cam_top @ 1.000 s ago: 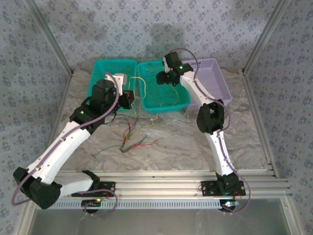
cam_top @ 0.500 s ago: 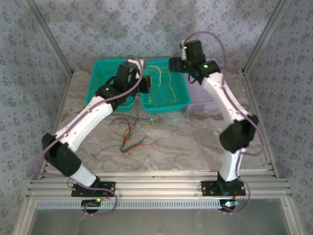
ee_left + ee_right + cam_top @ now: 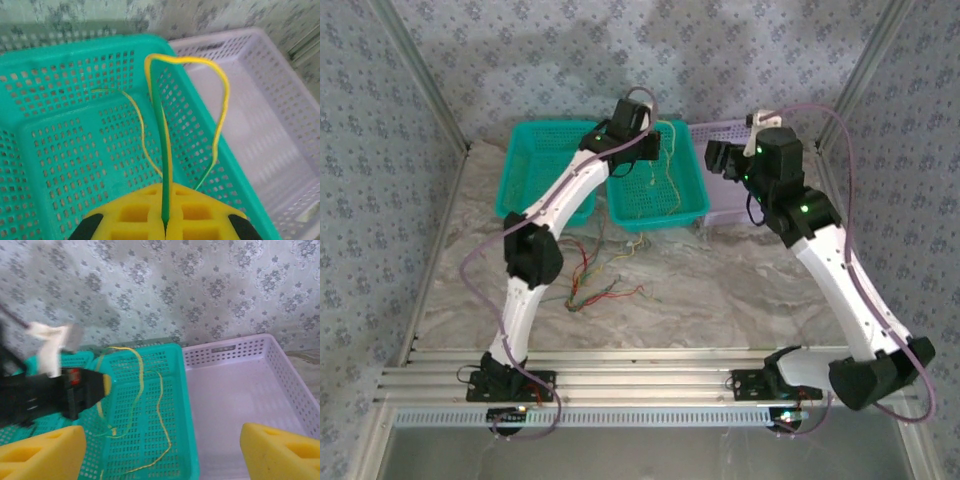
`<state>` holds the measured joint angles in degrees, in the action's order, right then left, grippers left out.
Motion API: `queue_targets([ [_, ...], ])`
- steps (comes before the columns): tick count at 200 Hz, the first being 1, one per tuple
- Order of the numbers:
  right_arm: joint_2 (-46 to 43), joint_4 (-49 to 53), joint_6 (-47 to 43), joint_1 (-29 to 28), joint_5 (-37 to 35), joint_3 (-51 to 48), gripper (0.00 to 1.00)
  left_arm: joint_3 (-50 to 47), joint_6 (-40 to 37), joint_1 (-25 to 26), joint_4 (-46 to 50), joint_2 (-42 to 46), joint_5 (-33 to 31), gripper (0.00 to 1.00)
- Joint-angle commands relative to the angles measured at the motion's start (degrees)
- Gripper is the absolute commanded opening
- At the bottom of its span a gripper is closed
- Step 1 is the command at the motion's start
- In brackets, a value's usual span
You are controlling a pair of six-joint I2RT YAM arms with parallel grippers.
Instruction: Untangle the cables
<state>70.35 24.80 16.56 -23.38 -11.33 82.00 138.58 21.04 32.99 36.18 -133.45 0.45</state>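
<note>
My left gripper hangs over the middle teal basket, shut on a green-and-yellow cable that rises from between its yellow pads, loops and drops into the basket. More thin yellow cable lies along the basket floor. A tangle of red, green and orange cables rests on the table in front of the baskets. My right gripper is open and holds nothing. It stands over the purple basket, to the right of the left gripper; its fingers stand far apart.
A second teal basket stands at the back left, beside the middle one. Metal frame posts rise at both back corners, and patterned walls close in the back. An aluminium rail runs along the near edge.
The left arm swung from the left basket rightward across to the middle basket, carrying the cable with it. The right arm drew back to the right over the purple basket and its jaws widened.
</note>
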Motion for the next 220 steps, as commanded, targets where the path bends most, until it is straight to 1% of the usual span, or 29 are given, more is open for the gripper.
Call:
queue_targets([
  [1, -6.03, -1.41, 1.18, -2.64, -0.26, -3.90, 0.83, 14.05, -1.87, 0.02, 11.17, -7.59, -0.55, 0.00],
  [6, -7.32, -1.37, 1.03, -3.31, -0.36, -5.05, 0.83, 15.97, -1.87, 0.05, 12.23, -9.13, -0.62, 0.01],
  [15, -8.89, -1.10, 0.90, -4.09, -0.35, -6.28, 0.83, 17.60, -1.75, 0.05, 12.91, -10.86, -0.60, 0.05],
  [27, -10.79, -0.36, 0.67, -5.36, -0.85, -7.89, 0.83, 17.45, -1.42, 0.00, 12.53, -11.71, -0.47, 0.12],
  [62, -13.80, 1.25, 0.46, -7.62, -2.93, -11.26, 0.83, 17.07, -1.06, 0.12, 12.11, -13.54, 0.72, 0.23],
  [90, -14.40, 1.64, 0.63, -8.25, -3.26, -12.21, 0.83, 17.16, -1.43, 0.38, 12.38, -13.64, 0.94, 0.38],
  [109, -14.34, 1.42, 0.60, -8.81, -3.26, -12.62, 0.83, 17.51, -1.59, 0.36, 12.94, -12.46, 0.67, 0.51],
  [139, -12.78, 1.28, 1.39, -9.21, -1.07, -13.18, 0.83, 17.51, -1.83, 0.06, 13.10, -6.92, 0.78, 0.69],
  [143, -12.55, 1.16, 1.71, -9.30, -0.52, -15.14, 0.83, 17.51, -1.75, -0.01, 13.15, -6.01, 0.88, 0.71],
  [152, -11.88, 0.82, 2.29, -9.48, 1.05, -15.96, 0.83, 17.43, -1.47, -0.27, 13.37, -3.92, 1.16, 0.76],
  [176, -10.96, -1.48, 4.39, -10.47, 4.32, -18.90, 0.84, 15.57, 0.11, -1.17, 14.43, 2.41, 2.15, 0.83],
  [183, -10.57, -2.55, 4.91, -10.83, 5.74, -20.07, 0.84, 13.60, 0.55, -1.27, 14.39, 4.71, 2.06, 0.86],
  [191, -9.75, -3.53, 5.33, -11.26, 7.17, -20.99, 0.84, 11.21, 1.07, -1.40, 13.88, 7.49, 1.90, 0.95],
  [199, -8.62, -3.96, 5.56, -11.82, 7.81, -21.57, 0.84, 8.00, 1.42, -1.37, 12.98, 10.45, 2.10, 0.99],
  [220, -5.54, -6.45, 6.49, -13.80, 8.74, -23.43, 0.84, -1.76, 3.22, -1.27, 10.49, 18.42, 1.07, 1.00],
])
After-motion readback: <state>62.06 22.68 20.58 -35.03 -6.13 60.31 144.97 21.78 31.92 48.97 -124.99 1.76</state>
